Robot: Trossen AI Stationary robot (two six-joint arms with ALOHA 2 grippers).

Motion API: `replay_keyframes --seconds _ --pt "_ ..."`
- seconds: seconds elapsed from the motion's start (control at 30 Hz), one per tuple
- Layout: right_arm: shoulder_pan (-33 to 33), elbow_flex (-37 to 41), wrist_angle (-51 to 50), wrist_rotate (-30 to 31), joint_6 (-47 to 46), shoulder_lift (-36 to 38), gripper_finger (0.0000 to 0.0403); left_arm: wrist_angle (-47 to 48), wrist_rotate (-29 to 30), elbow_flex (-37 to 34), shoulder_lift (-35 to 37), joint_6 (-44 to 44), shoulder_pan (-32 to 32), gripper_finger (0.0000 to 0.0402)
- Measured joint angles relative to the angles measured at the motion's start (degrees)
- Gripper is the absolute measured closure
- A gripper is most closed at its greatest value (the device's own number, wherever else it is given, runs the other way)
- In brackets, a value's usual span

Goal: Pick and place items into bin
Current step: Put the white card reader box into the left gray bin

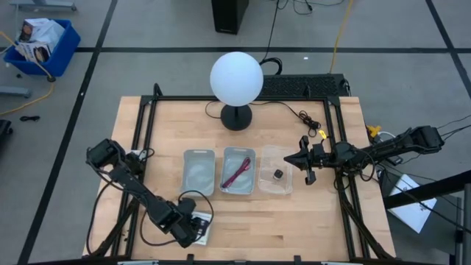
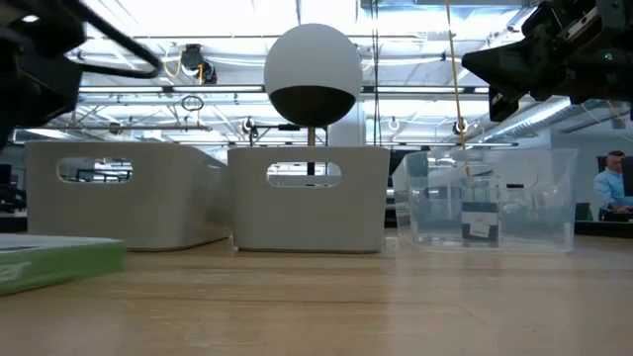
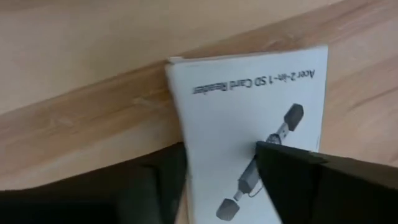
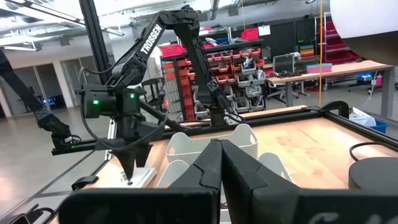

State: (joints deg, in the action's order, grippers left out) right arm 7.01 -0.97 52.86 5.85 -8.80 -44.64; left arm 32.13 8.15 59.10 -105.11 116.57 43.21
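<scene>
A white card (image 3: 249, 106) printed with a black pen-like device lies flat on the table near its near edge (image 1: 200, 230). My left gripper (image 3: 219, 148) is open and points down over the card, one finger at its edge and the other over its printed face. The dark red cord bundle (image 1: 235, 173) lies in the middle grey bin (image 1: 239, 153). The tiny black cube (image 1: 279, 174) sits in the clear bin (image 1: 274, 188). My right gripper (image 1: 298, 158) is shut and empty, held above the table beside the clear bin's right side. My left gripper comes at the card from above, with a finger (image 3: 292, 174) over the printed face and the other (image 3: 155, 180) at the card's long edge. I cannot tell whether either finger touches the card, which lies flat on the table.
A third grey bin (image 1: 199, 173) stands left of the middle one. A lamp with a white globe (image 1: 236, 79) stands behind the bins on a black base (image 1: 236, 118). A black frame (image 1: 143, 132) and cables run along the table's sides. Bare wood lies in front of the bins.
</scene>
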Motion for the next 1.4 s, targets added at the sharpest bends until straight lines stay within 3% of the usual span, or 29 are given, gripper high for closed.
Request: replay_keyframes --seconds 0.2,0.43,0.73,1.1,1.4 --pt "0.0 0.0 0.0 0.0 0.0 0.0 0.0403 -0.1 0.9 0.0 0.0 -1.8 0.0 0.0309" --pt "0.0 0.0 0.0 0.0 0.0 0.0 0.0403 -3.1 1.9 -0.1 -0.2 -7.6 0.0 0.0391" --pt "0.0 0.0 0.0 0.0 0.0 0.0 0.0403 -3.4 4.6 -0.2 2.6 -10.9 0.1 0.0395" --pt "0.0 0.0 0.0 0.0 0.0 0.0 0.0403 -1.4 18.7 -0.2 14.4 -17.1 -0.1 0.0395" --pt "0.0 0.0 -1.1 0.1 0.0 0.0 0.0403 0.5 26.3 -0.1 21.9 -25.7 -2.2 0.0396"
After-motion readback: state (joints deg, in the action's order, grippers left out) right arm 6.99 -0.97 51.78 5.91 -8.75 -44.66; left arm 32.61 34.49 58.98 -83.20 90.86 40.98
